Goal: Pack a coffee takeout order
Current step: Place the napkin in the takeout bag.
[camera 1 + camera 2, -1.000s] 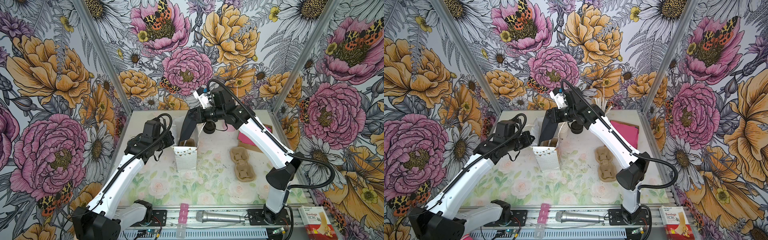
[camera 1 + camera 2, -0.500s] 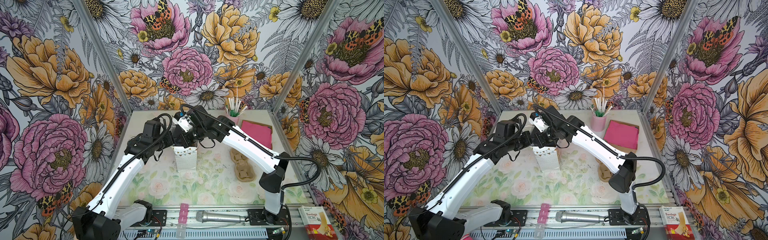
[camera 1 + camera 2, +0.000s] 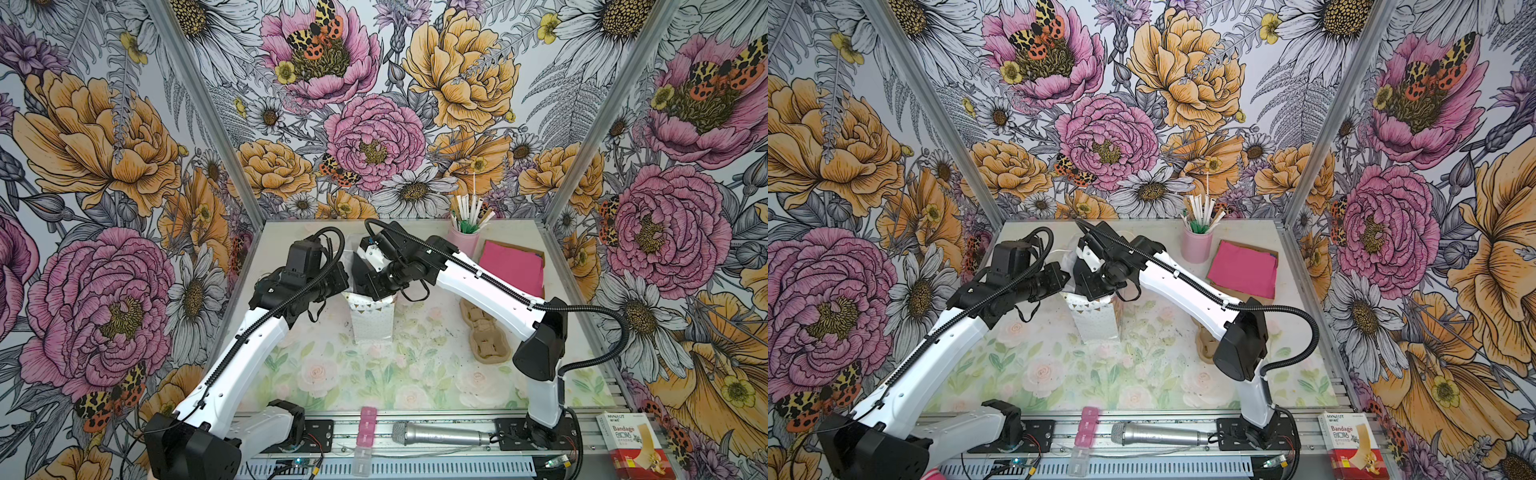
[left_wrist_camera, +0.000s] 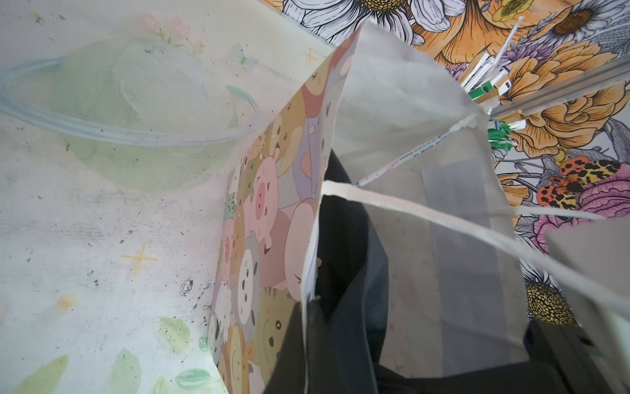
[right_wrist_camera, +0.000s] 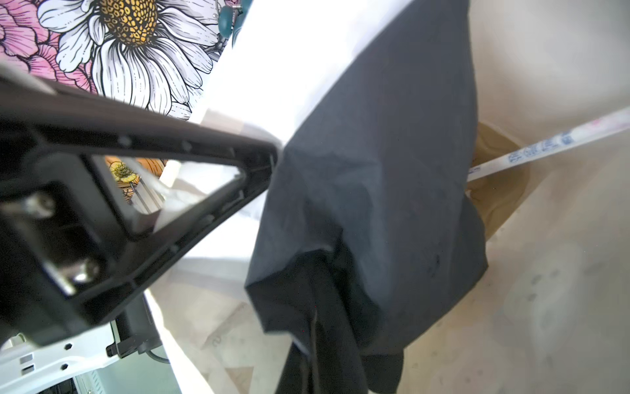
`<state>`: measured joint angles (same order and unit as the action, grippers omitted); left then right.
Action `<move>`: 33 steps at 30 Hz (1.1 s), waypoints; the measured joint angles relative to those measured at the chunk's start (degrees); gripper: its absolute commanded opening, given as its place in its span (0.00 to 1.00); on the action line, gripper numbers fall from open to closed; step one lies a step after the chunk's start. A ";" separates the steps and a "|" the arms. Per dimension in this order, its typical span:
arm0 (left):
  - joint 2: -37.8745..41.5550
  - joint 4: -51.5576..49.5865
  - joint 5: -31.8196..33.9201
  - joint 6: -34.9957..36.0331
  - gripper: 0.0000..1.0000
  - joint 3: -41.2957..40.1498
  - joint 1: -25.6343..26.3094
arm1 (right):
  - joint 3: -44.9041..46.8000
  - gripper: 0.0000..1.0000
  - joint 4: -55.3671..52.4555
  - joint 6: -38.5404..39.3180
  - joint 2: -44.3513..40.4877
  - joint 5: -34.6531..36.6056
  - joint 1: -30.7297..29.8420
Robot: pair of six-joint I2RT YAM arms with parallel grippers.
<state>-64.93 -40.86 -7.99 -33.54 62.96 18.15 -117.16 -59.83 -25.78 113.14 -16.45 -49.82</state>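
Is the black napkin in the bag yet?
Partly in: the black napkin hangs from the shut right gripper into the open mouth of the bag, not released.

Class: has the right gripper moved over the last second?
Yes. The right gripper has dropped from above the paper bag to its mouth, with the black napkin.

The left arm (image 3: 259, 343) and right arm (image 3: 486, 293) have white link shells, black joint housings and black bases. Black corrugated conduit (image 3: 602, 311) runs along each, clipped on.
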 measured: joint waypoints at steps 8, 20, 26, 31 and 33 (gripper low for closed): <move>0.00 0.02 0.00 -0.09 0.00 0.00 0.11 | -3.39 0.42 -1.16 -4.63 2.75 0.42 1.16; 0.00 0.02 0.02 -0.11 0.00 0.00 0.11 | -15.63 0.68 -2.51 -5.38 1.92 3.48 1.09; 0.00 0.02 0.02 -0.11 0.00 0.00 0.11 | -19.39 0.69 -2.51 -5.22 -0.44 7.28 1.09; 0.00 -0.09 0.00 -0.63 0.28 0.02 0.11 | -22.69 0.72 -2.49 -4.22 -1.25 10.67 1.09; 0.00 -0.11 0.02 -0.83 0.37 0.04 0.11 | -23.28 0.73 -2.51 -3.72 -1.64 11.82 1.09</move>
<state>-64.93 -40.97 -7.97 -34.37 63.00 18.26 -140.44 -62.35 -29.50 111.50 -4.62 -48.73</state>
